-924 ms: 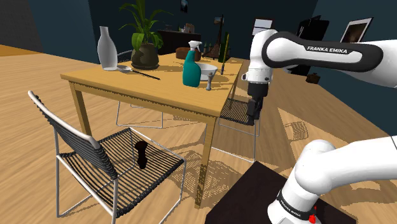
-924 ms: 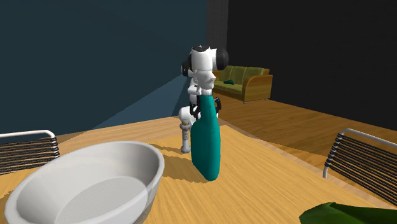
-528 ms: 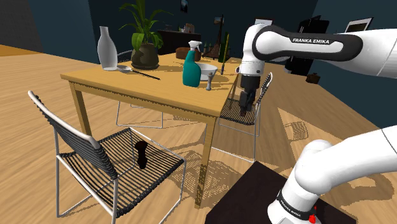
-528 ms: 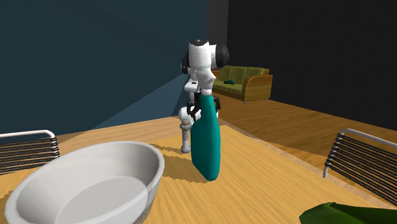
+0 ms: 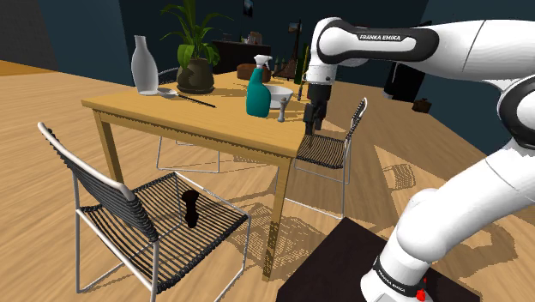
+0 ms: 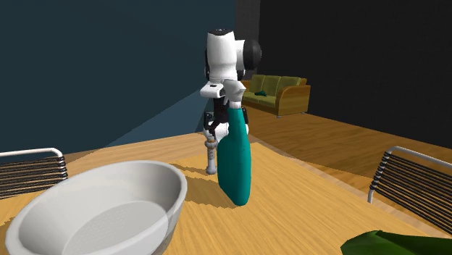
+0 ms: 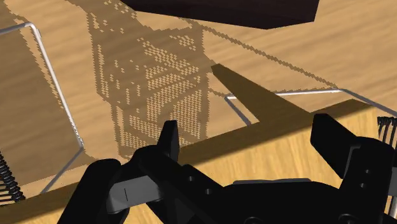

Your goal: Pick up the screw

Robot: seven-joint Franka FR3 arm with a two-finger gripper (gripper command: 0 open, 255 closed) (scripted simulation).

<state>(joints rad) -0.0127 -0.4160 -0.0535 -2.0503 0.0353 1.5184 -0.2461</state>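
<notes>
**Shoulder view.** A wooden table (image 5: 171, 116) carries a grey vase (image 5: 144, 66), a potted plant (image 5: 195, 51), a teal spray bottle (image 5: 258, 90) and a white bowl (image 5: 276, 92). The screw (image 5: 282, 111), grey, stands upright on the tabletop just beside the bottle, on this view's right of it and near the table's edge. The gripper (image 5: 310, 123) points down at that edge, near the screw but apart from it. A wire chair (image 5: 330, 146) stands below and beyond the gripper, and another (image 5: 137, 214) in the foreground

**Second exterior view.** The bowl (image 6: 94, 210) lies nearest. The bottle (image 6: 235, 159) stands behind it, with the screw (image 6: 211, 153) at its left, head uppermost. The white arm (image 6: 224, 61) rises behind both, and the bottle partly hides the black hand. A sofa (image 6: 279, 94) sits far off

**Wrist view.** The two black fingers (image 7: 168, 137) stand wide apart with nothing between them. The hand holds nothing. Below them run the table's edge (image 7: 267, 172) and the wooden floor (image 7: 318, 57)
</notes>
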